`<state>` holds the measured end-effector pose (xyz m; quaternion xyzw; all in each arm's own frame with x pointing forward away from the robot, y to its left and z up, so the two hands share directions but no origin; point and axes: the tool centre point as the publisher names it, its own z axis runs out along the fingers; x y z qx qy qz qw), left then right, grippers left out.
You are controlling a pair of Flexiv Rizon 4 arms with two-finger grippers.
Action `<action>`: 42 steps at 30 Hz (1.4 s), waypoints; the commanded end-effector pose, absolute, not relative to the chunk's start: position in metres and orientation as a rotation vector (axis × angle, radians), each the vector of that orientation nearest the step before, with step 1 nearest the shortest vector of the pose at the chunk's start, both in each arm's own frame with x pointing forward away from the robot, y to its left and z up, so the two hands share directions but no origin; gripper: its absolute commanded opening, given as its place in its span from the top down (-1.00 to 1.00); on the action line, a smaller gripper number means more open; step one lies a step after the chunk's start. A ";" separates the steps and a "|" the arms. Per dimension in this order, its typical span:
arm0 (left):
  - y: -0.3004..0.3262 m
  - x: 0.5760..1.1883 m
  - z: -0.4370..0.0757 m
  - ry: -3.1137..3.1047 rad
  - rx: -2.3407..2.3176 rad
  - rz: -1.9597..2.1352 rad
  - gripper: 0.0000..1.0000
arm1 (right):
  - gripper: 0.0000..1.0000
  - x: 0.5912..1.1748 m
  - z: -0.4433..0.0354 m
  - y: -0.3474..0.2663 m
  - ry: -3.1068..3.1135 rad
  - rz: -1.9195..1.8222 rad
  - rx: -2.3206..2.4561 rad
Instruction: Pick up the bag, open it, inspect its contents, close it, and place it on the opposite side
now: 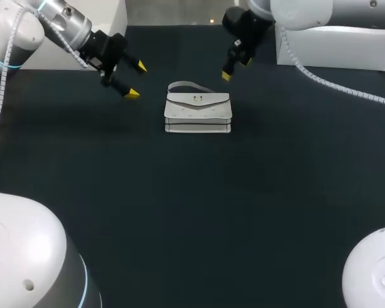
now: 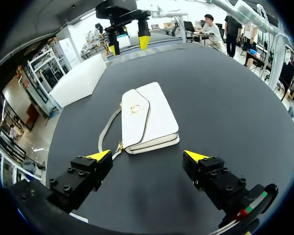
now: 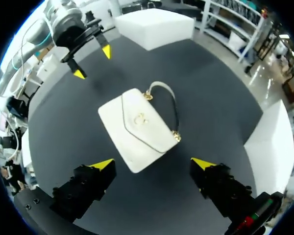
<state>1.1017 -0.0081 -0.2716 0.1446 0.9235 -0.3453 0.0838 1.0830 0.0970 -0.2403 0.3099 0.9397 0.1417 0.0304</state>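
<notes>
Pick-up pending. Bag (image 1: 197, 112) lay shut; left gripper (image 1: 137, 79) and right gripper (image 1: 236, 68) flanked it, both released, empty. Next probably: descend onto bag.

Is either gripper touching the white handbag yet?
No: the left gripper and the right gripper both hang open, each apart from the white handbag lying between them.

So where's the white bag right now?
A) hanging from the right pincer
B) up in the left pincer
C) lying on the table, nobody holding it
C: the bag lies on the table, with the left pincer and right pincer both open, away from it.
</notes>
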 end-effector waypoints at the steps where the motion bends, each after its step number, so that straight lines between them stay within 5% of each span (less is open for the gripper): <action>1: -0.014 1.095 -0.265 2.680 0.508 -0.987 -1.00 | -1.00 1.073 -0.250 0.104 2.762 0.349 0.728; 42: -0.054 1.106 -0.267 2.429 0.743 -1.010 -1.00 | -1.00 1.039 -0.315 0.130 2.448 0.400 0.137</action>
